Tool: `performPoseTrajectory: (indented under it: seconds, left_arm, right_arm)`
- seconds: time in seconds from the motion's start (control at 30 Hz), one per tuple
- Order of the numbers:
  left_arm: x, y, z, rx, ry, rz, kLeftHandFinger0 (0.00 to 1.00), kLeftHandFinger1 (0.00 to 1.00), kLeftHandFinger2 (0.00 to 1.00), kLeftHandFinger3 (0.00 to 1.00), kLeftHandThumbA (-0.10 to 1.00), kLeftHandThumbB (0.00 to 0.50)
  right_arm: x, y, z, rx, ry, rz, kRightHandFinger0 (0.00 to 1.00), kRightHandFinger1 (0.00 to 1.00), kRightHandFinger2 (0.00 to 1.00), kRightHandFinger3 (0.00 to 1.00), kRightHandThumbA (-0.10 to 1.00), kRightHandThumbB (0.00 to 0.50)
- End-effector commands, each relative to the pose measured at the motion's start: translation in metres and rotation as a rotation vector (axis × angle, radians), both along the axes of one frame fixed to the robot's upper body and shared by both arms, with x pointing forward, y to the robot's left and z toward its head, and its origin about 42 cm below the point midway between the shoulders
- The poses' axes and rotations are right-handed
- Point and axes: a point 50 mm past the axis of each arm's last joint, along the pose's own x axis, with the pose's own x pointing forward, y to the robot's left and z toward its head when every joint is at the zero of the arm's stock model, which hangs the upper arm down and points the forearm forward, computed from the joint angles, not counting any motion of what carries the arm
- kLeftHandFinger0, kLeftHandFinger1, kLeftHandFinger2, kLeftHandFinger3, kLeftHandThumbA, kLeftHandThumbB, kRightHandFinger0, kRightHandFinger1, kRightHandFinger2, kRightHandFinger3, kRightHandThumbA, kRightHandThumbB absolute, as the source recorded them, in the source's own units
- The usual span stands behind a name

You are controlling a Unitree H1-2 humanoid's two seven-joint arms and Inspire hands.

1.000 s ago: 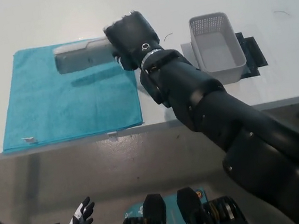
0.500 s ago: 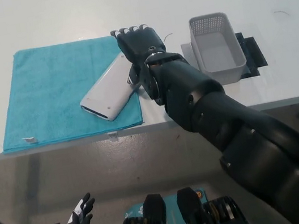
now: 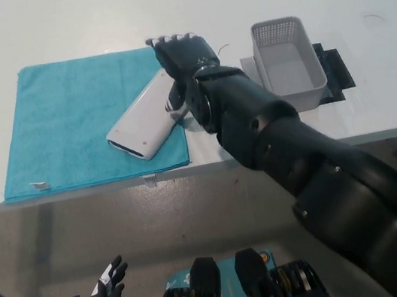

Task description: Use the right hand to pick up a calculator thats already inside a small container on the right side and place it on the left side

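Calculator (image 3: 145, 119) lay tilted on towel's (image 3: 66, 132) right part, on desk (image 3: 160, 10). Right hand (image 3: 183, 63) at calculator's right end. Basket (image 3: 287, 65) further right. Left hand (image 3: 106, 286) below desk edge.

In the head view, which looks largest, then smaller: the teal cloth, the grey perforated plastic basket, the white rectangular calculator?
1. Teal cloth
2. Grey perforated plastic basket
3. White rectangular calculator, close to the basket in apparent size and partly hidden.

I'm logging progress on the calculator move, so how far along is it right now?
Mostly done: the calculator lies on the blue cloth at the left, and the container on the right holds nothing. The right hand is open beside the calculator's upper end; contact can't be judged. Only pulling that arm away looks left. The left hand rests low, fingers apart.
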Motion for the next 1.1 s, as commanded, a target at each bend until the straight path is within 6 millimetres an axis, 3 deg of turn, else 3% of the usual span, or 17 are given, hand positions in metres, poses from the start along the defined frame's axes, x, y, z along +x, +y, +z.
performPoseTrajectory:
  seconds: [0.0,0.03,0.13,0.17,0.2,0.33,0.4,0.43,0.53,0.6,0.63,0.73,0.77,0.8,0.83,0.93,1.07]
  left_arm:
    - [0.002,0.004,0.01,0.016,-0.043,-0.001,1.0,1.0,1.0,1.0,1.0,0.001]
    - [0.003,0.005,0.01,0.021,-0.045,0.0,1.0,1.0,1.0,1.0,1.0,0.011]
    - [0.003,0.005,0.01,0.021,-0.045,0.001,1.0,1.0,1.0,1.0,1.0,0.011]
    - [0.002,0.006,0.007,0.016,-0.033,0.007,1.0,1.0,1.0,1.0,1.0,0.031]
    - [0.002,0.007,0.005,0.008,-0.036,0.005,1.0,1.0,1.0,1.0,1.0,0.021]
    - [0.0,0.007,0.004,0.004,-0.036,0.004,1.0,1.0,1.0,1.0,1.0,0.018]
    - [-0.004,0.006,-0.003,-0.015,-0.032,0.012,1.0,1.0,1.0,1.0,1.0,0.014]
    - [-0.004,0.007,-0.003,-0.016,-0.034,0.015,1.0,1.0,1.0,1.0,1.0,0.014]
    - [-0.004,0.008,-0.004,-0.016,-0.034,0.016,1.0,1.0,1.0,1.0,1.0,0.014]
    - [-0.003,0.008,-0.001,0.0,-0.025,0.028,1.0,1.0,1.0,1.0,1.0,0.005]
    - [0.001,0.008,0.001,0.0,-0.031,0.03,1.0,1.0,1.0,1.0,1.0,0.003]
    - [0.002,0.008,0.001,0.0,-0.032,0.03,1.0,1.0,1.0,1.0,1.0,0.003]
    - [-0.006,0.008,-0.004,-0.003,-0.018,0.031,1.0,1.0,1.0,1.0,1.0,0.0]
    - [-0.007,0.008,-0.004,-0.003,-0.017,0.031,1.0,1.0,1.0,1.0,1.0,0.0]
    - [-0.011,0.007,-0.007,-0.007,-0.005,0.033,1.0,1.0,1.0,1.0,1.0,0.008]
    - [-0.018,0.006,-0.013,-0.01,0.015,0.041,1.0,1.0,1.0,1.0,1.0,0.0]
    - [-0.021,0.006,-0.014,-0.004,0.022,0.048,1.0,1.0,1.0,1.0,1.0,0.011]
  right_arm:
    - [0.012,0.011,0.119,0.245,-0.187,0.13,1.0,1.0,1.0,1.0,1.0,0.5]
    - [0.013,0.007,0.139,0.346,-0.211,0.157,1.0,1.0,1.0,1.0,0.99,0.49]
    - [0.013,0.006,0.142,0.363,-0.213,0.163,1.0,1.0,1.0,1.0,0.99,0.494]
    - [0.011,-0.014,0.205,0.515,-0.338,0.235,1.0,1.0,1.0,1.0,1.0,0.472]
    - [0.007,-0.026,0.226,0.591,-0.391,0.279,1.0,1.0,1.0,1.0,1.0,0.433]
    - [0.003,-0.03,0.23,0.615,-0.398,0.296,1.0,1.0,1.0,1.0,0.99,0.428]
    - [-0.034,-0.074,0.269,0.705,-0.499,0.366,1.0,1.0,1.0,1.0,1.0,0.42]
    - [-0.043,-0.083,0.274,0.697,-0.538,0.378,1.0,1.0,1.0,1.0,1.0,0.424]
    - [-0.046,-0.084,0.274,0.696,-0.539,0.378,1.0,1.0,1.0,1.0,1.0,0.424]
    - [-0.086,-0.123,0.269,0.775,-0.637,0.441,1.0,1.0,1.0,1.0,1.0,0.419]
    - [-0.094,-0.129,0.266,0.795,-0.641,0.454,1.0,1.0,1.0,1.0,1.0,0.418]
    - [-0.095,-0.129,0.266,0.795,-0.639,0.453,1.0,1.0,1.0,1.0,1.0,0.418]
    - [-0.12,-0.147,0.239,0.815,-0.645,0.456,1.0,1.0,1.0,1.0,1.0,0.44]
    - [-0.124,-0.149,0.236,0.817,-0.645,0.456,1.0,1.0,1.0,1.0,1.0,0.441]
    - [-0.142,-0.161,0.221,0.834,-0.671,0.464,1.0,1.0,1.0,1.0,1.0,0.45]
    - [-0.169,-0.179,0.201,0.863,-0.711,0.479,1.0,1.0,1.0,1.0,1.0,0.435]
    - [-0.199,-0.203,0.193,0.885,-0.802,0.487,1.0,1.0,1.0,1.0,1.0,0.439]
